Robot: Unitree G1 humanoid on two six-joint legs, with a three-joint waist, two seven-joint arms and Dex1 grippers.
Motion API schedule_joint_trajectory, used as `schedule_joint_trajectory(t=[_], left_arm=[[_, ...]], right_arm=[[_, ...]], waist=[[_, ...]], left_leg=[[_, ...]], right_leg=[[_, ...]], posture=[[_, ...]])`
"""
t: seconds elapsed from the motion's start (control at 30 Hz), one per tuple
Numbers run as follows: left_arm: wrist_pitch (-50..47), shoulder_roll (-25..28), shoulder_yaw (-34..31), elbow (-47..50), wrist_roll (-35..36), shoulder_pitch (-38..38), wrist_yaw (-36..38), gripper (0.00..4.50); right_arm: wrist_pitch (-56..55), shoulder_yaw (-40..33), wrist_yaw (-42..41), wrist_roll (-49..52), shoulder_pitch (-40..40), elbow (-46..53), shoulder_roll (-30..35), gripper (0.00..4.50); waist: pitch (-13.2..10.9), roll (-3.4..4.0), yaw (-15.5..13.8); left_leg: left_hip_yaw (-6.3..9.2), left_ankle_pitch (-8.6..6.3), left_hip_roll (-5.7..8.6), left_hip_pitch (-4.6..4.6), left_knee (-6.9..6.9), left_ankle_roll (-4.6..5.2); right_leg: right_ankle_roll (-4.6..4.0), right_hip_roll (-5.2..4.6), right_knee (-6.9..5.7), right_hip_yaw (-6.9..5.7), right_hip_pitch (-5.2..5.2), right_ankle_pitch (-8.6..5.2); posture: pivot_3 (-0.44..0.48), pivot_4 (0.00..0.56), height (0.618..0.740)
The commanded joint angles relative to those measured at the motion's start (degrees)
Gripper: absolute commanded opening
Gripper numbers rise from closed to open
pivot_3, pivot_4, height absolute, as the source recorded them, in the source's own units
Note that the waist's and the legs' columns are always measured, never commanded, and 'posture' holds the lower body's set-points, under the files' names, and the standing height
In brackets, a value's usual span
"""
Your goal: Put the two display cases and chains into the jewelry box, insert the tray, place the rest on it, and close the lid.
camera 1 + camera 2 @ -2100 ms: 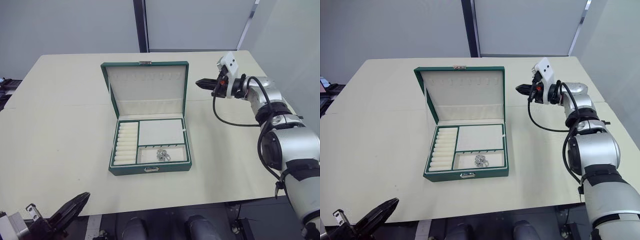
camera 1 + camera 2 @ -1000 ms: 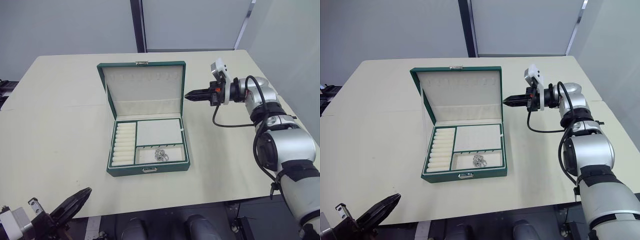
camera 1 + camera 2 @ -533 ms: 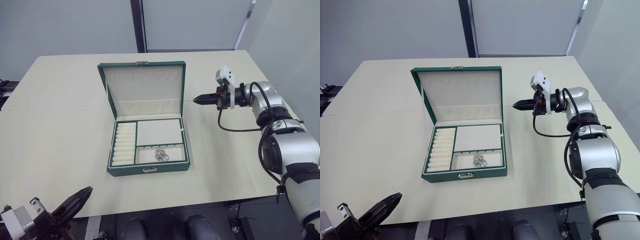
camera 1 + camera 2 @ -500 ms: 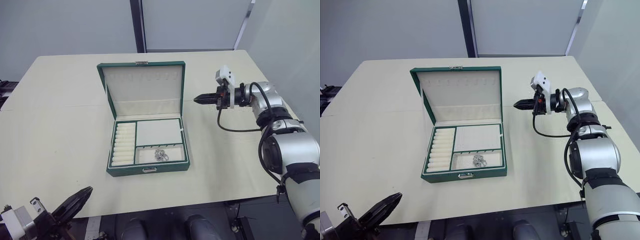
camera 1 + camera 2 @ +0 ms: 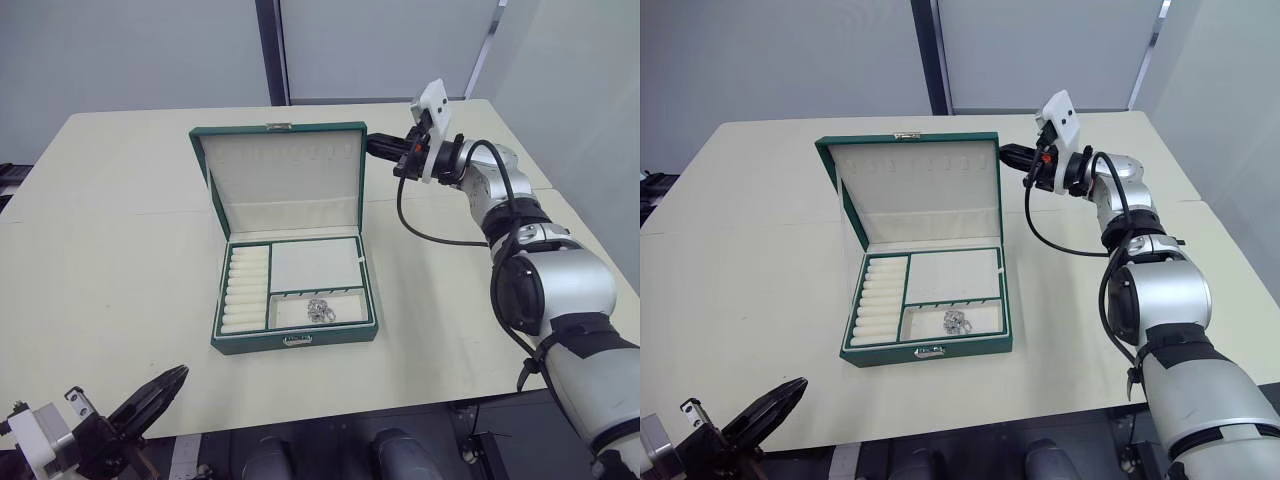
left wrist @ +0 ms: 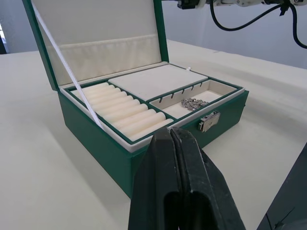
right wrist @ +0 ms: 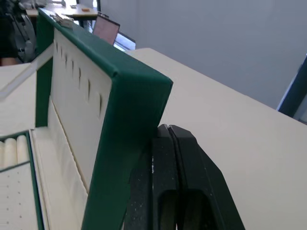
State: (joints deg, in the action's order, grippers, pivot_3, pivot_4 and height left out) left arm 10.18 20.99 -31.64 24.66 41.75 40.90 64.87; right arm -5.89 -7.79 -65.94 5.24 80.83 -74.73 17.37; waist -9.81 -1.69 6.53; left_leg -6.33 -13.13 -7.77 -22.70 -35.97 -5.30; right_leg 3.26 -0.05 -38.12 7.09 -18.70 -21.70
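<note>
The dark green jewelry box (image 5: pixel 250 344) sits open at the table's middle, its lid (image 5: pixel 285 185) standing upright. Inside it rests the cream tray (image 5: pixel 315 265), with ring rolls on its left side. A silvery clump of chains (image 5: pixel 321 310) lies in the tray's front right compartment. The display cases are hidden. My right gripper (image 5: pixel 372 147) is shut, its tip right behind the lid's top right corner (image 7: pixel 139 81). Over the table's near left edge, my left gripper (image 5: pixel 175 378) is shut and holds nothing.
The pale table (image 5: pixel 120 250) is bare around the box. A white ribbon stay (image 6: pixel 62 62) runs from the lid to the box's left side. A metal clasp (image 5: pixel 301 340) sits on the front wall.
My right gripper has swung up and to the left, from beside the box to the lid's top right corner. The box and the left gripper have stayed put.
</note>
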Motion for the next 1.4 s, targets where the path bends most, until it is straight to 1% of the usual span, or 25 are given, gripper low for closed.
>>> schedule_joint_trajectory(t=[0.03,0.27,0.37,0.57,0.63,0.7,0.8,0.83,0.87,0.97,1.03,1.1,1.17,1.23,1.27,1.37,1.4], left_arm=[[0.3,0.0,0.1,1.0,0.7,0.8,-0.4,0.0],[0.3,-0.1,0.4,1.2,0.7,0.8,-0.9,0.0],[0.2,0.1,0.5,1.2,0.6,0.6,-1.1,0.0],[-1.6,1.3,0.0,2.1,1.6,0.4,-2.4,0.0],[-3.8,2.9,-1.8,3.6,3.8,0.6,-3.9,0.0],[-6.6,5.6,-4.7,4.6,6.6,0.5,-5.2,0.0],[-12.0,11.0,-9.7,3.5,9.6,-1.8,-9.6,0.0],[-13.8,13.1,-11.7,1.9,11.3,-3.8,-11.3,0.0],[-15.5,14.7,-13.1,0.6,12.7,-5.3,-12.5,0.0],[-18.8,18.6,-15.0,-3.3,12.3,-9.2,-13.5,0.55],[-19.2,20.5,-14.8,-6.6,10.5,-12.6,-13.1,1.19],[-21.7,23.0,-13.4,-11.8,10.3,-17.0,-12.0,1.86],[-22.1,24.9,-10.9,-17.1,7.3,-21.3,-11.0,2.5],[-21.5,26.0,-8.8,-21.1,4.4,-25.2,-10.5,3.19],[-21.4,26.5,-7.9,-23.0,3.6,-27.3,-9.7,3.55],[-22.3,27.2,-6.3,-26.8,2.4,-33.1,-9.3,4.48],[-22.4,27.4,-5.9,-27.7,1.7,-34.5,-9.3,4.48]], right_arm=[[2.0,-0.9,-5.6,1.8,2.1,1.9,-0.4,0.01],[6.7,2.9,-21.2,0.9,0.5,5.6,-0.3,0.01],[7.8,5.0,-25.6,0.7,-1.3,8.3,0.2,0.01],[9.8,6.3,-26.5,2.2,-5.4,14.2,3.3,0.01],[11.4,6.6,-26.6,2.8,-7.4,16.9,5.2,0.01],[14.3,6.2,-26.6,3.9,-10.3,20.7,7.6,0.01],[19.4,6.0,-26.2,5.7,-16.3,28.9,11.7,0.52],[21.1,5.7,-25.6,6.2,-19.0,32.1,13.4,0.73],[22.8,5.5,-24.9,6.8,-21.2,35.1,14.8,1.05],[27.9,3.8,-22.0,9.3,-27.9,43.2,18.2,1.83],[30.6,2.4,-19.5,11.0,-32.6,48.5,20.2,2.43],[32.7,0.9,-16.6,12.5,-38.2,54.4,21.7,3.0],[34.5,-0.7,-13.7,13.8,-43.5,59.6,22.6,3.6],[34.9,-2.0,-11.0,14.3,-48.0,63.5,23.6,4.35],[34.7,-2.8,-9.7,14.2,-50.6,65.3,24.4,4.5],[34.5,-5.8,-6.3,15.1,-56.8,68.9,26.0,4.5],[34.3,-6.6,-5.3,15.6,-58.2,69.8,26.2,4.5]], waist=[[0.0,0.01,0.0],[0.0,0.03,0.1],[0.0,0.02,0.0],[0.0,0.02,-0.4],[0.0,0.01,-0.5],[0.0,0.0,-0.7],[0.0,0.01,-0.9],[0.0,0.0,-1.2],[0.0,0.03,-1.4],[0.0,0.03,-1.6],[0.0,0.03,-1.7],[0.0,0.03,-1.7],[0.0,0.03,-1.7],[0.0,0.05,-1.8],[0.0,0.03,-1.8],[0.0,0.01,-1.9],[0.0,0.01,-2.0]], left_leg=[[0.0,0.0,0.0,0.01,0.0,0.0],[-0.01,0.0,-0.02,0.01,0.01,0.0],[-0.01,0.0,-0.01,0.01,0.0,0.0],[0.05,0.0,0.0,0.0,-0.06,0.0],[0.06,0.0,0.0,0.0,-0.05,0.0],[0.09,0.0,-0.01,0.0,-0.05,0.0],[0.1,0.0,-0.01,0.02,-0.04,0.01],[0.11,0.0,0.0,0.02,-0.03,0.01],[0.16,0.0,0.0,0.02,-0.04,0.01],[0.14,0.0,0.01,0.03,-0.07,0.01],[0.12,0.0,0.02,0.02,-0.05,0.0],[0.14,0.0,0.02,0.02,-0.03,0.0],[0.18,0.01,0.02,0.02,-0.02,0.0],[0.16,0.01,0.03,0.02,-0.03,-0.01],[0.15,0.01,0.04,0.01,-0.03,-0.01],[0.14,0.01,0.04,-0.02,-0.04,-0.01],[0.15,0.01,0.03,-0.03,-0.04,-0.01]], right_leg=[[0.0,0.0,-0.01,0.0,0.0,0.0],[0.0,0.01,-0.02,0.01,-0.03,0.0],[0.0,0.01,-0.02,-0.01,-0.02,0.0],[0.0,-0.01,-0.02,-0.05,0.03,0.0],[0.0,-0.01,-0.01,-0.05,0.04,0.0],[0.0,0.0,-0.01,-0.06,0.04,0.0],[0.0,0.0,-0.01,-0.05,0.05,0.0],[0.0,0.0,-0.01,-0.05,0.06,0.0],[0.0,0.0,0.01,-0.09,0.08,0.0],[0.0,-0.01,0.0,-0.08,0.08,0.0],[0.0,-0.01,0.02,-0.08,0.08,0.0],[0.0,0.0,0.02,-0.1,0.07,0.0],[0.0,0.02,0.0,-0.13,0.06,0.0],[0.01,0.01,0.01,-0.11,0.08,0.0],[0.01,0.01,0.03,-0.11,0.08,0.0],[0.01,0.0,0.03,-0.12,0.06,0.0],[0.01,0.01,0.02,-0.13,0.06,0.0]], posture=[[0.0,0.15,0.74],[0.0,0.15,0.74],[0.0,0.15,0.74],[0.0,0.15,0.74],[0.0,0.15,0.74],[0.0,0.15,0.74],[0.0,0.15,0.74],[0.0,0.15,0.74],[0.0,0.15,0.74],[0.0,0.15,0.74],[0.0,0.15,0.74],[0.0,0.15,0.74],[0.0,0.15,0.74],[0.0,0.15,0.74],[0.0,0.15,0.74],[0.0,0.15,0.74],[0.0,0.15,0.74]])
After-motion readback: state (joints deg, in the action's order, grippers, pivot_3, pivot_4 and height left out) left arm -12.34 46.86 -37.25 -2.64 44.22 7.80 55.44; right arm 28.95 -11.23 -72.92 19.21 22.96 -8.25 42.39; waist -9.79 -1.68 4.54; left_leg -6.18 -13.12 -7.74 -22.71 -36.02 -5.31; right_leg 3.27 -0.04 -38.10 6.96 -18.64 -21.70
